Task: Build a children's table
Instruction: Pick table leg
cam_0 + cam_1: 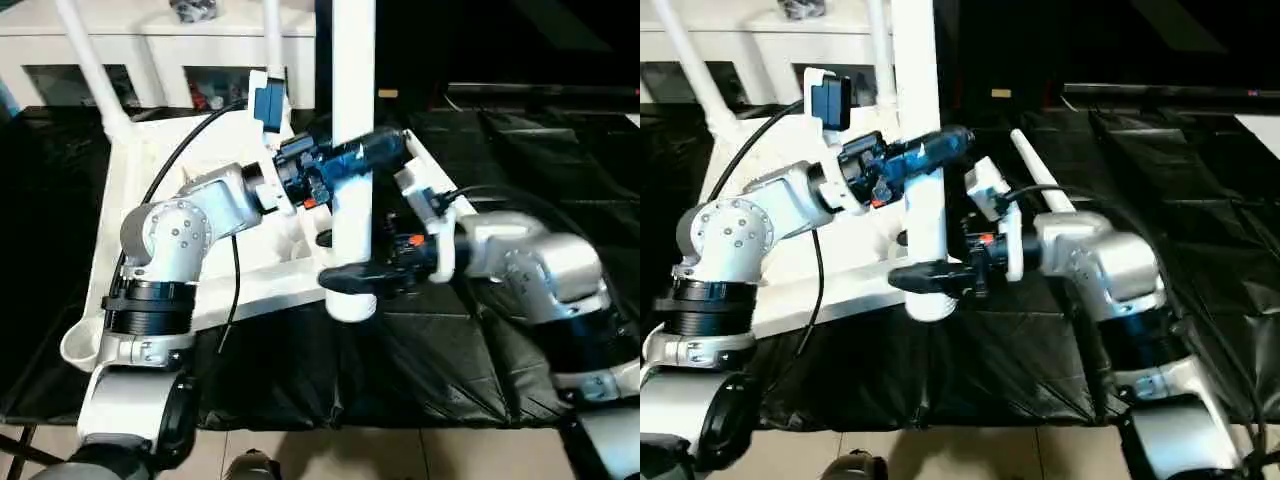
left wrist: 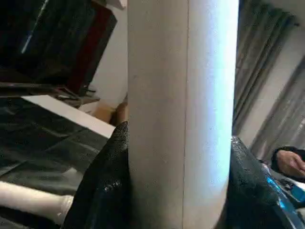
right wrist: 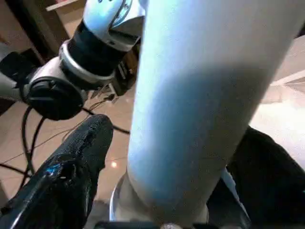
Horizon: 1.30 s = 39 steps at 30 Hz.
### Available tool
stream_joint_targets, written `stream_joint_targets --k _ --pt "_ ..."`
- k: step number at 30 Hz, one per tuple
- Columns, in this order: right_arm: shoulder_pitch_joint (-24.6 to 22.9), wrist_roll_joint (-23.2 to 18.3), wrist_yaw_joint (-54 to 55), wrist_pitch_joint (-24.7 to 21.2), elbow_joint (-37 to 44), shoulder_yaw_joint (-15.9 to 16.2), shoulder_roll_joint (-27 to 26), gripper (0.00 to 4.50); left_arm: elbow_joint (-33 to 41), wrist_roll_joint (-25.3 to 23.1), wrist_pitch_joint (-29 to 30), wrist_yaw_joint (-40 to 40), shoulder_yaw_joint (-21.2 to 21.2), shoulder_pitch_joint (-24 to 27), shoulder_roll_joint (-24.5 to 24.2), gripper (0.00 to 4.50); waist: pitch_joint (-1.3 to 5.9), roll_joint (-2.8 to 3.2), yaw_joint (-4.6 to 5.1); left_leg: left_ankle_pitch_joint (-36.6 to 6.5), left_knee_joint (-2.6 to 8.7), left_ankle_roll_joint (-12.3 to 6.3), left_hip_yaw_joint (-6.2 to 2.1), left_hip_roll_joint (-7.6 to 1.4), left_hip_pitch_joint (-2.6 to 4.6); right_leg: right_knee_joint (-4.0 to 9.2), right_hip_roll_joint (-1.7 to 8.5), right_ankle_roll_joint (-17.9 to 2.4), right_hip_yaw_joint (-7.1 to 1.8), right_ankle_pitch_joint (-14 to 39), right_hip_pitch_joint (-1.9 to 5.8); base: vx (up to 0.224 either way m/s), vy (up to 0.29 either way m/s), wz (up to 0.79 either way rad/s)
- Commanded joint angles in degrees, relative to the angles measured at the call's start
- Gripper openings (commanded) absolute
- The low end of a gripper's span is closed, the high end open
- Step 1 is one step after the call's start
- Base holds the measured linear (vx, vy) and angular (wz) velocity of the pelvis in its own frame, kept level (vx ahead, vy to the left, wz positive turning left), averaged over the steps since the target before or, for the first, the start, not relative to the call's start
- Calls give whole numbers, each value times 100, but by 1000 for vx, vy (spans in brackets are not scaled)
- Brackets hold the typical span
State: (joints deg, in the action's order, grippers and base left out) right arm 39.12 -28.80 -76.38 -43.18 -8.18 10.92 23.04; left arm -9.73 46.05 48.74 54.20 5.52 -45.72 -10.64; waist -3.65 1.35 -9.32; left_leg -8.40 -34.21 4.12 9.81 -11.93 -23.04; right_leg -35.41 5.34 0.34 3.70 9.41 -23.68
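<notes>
You have the upright leg (image 1: pixel 352 150) between both grippers: left gripper (image 1: pixel 362 152) above right gripper (image 1: pixel 347 277), tabletop (image 1: pixel 125 240) behind them, another leg (image 1: pixel 1040 182) beside.

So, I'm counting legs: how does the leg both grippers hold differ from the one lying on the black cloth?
The held leg is upright in the air; the loose leg lies flat on the black cloth.
The held leg is clamped by the left gripper higher up and the right gripper near its base; the loose leg is untouched.
Both are white round tubes.
</notes>
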Motion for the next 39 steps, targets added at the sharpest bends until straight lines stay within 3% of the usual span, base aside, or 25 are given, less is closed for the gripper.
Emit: stream_joint_targets --k 1,4,14,15,19,22,25,27,30,32,34,35,39 --pt "143 -48 -113 -4 -57 65 57 397 131 72 44 84 -81 -85 -42 185 486 -91 -12 -1264 370 31 7 -72 142 386 247 -1046 -175 1479 297 0 0 0" --pt "194 -43 -218 17 -144 110 104 397 132 85 42 145 -105 -77 -74 185 494 -116 -25 -1209 358 13 16 -66 137 367 239 -1106 -172 1333 299 0 0 0" --pt "336 5 -276 39 -458 143 52 397 136 38 -20 290 -211 -46 -97 185 499 -106 -42 -1199 351 12 17 -66 138 356 231 -1147 -170 1259 301 0 0 0" --pt "338 9 -283 42 -468 151 52 368 131 34 -30 294 -216 -47 -98 185 498 -108 -42 -1202 351 13 17 -65 138 359 234 -1143 -170 1273 303 0 0 0" --pt "334 13 -275 47 -502 157 22 358 73 -8 -87 287 -207 -77 -87 185 500 -86 -45 -1209 349 22 12 -65 136 358 231 -1130 -170 1286 304 0 0 0" --pt "334 -17 -242 34 -528 129 -37 317 35 -45 -124 296 -211 -94 -73 185 502 -78 -39 -1242 350 35 12 -64 138 364 230 -1140 -166 1310 300 0 0 0" --pt "326 -32 -220 37 -536 128 -88 315 -19 -77 -178 278 -226 -118 -68 185 503 -73 -41 -1253 354 41 6 -71 142 358 229 -1143 -167 1262 301 0 0 0" --pt "328 -37 -212 35 -542 128 -113 275 -38 -81 -195 287 -231 -128 -80 184 503 -67 -43 -1270 356 56 4 -69 139 354 226 -1160 -165 1248 302 0 0 0" --pt "321 -59 -214 16 -554 106 -153 272 -56 -81 -199 301 -234 -134 -85 184 503 -65 -41 -1321 355 59 5 -64 142 355 224 -1167 -164 1257 302 0 0 0" --pt "316 -59 -210 21 -551 103 -159 237 -59 -84 -199 301 -235 -135 -85 184 506 -67 -47 -1308 354 70 3 -68 146 353 229 -1166 -166 1261 303 0 0 0" --pt "318 -53 -193 44 -561 88 -178 231 -66 -107 -201 311 -240 -137 -89 184 501 -61 -48 -1340 359 77 0 -68 141 355 229 -1162 -165 1289 301 0 0 0" --pt "322 -31 -165 72 -579 83 -191 269 -67 -117 -201 322 -246 -135 -95 184 501 -54 -49 -1364 359 87 0 -67 147 356 229 -1148 -164 1330 295 0 0 0" --pt "346 41 -76 161 -657 56 -232 267 -60 -143 -218 386 -301 -126 -143 184 498 -47 -45 -1408 361 115 -1 -67 149 358 229 -1164 -166 1343 290 0 0 0"
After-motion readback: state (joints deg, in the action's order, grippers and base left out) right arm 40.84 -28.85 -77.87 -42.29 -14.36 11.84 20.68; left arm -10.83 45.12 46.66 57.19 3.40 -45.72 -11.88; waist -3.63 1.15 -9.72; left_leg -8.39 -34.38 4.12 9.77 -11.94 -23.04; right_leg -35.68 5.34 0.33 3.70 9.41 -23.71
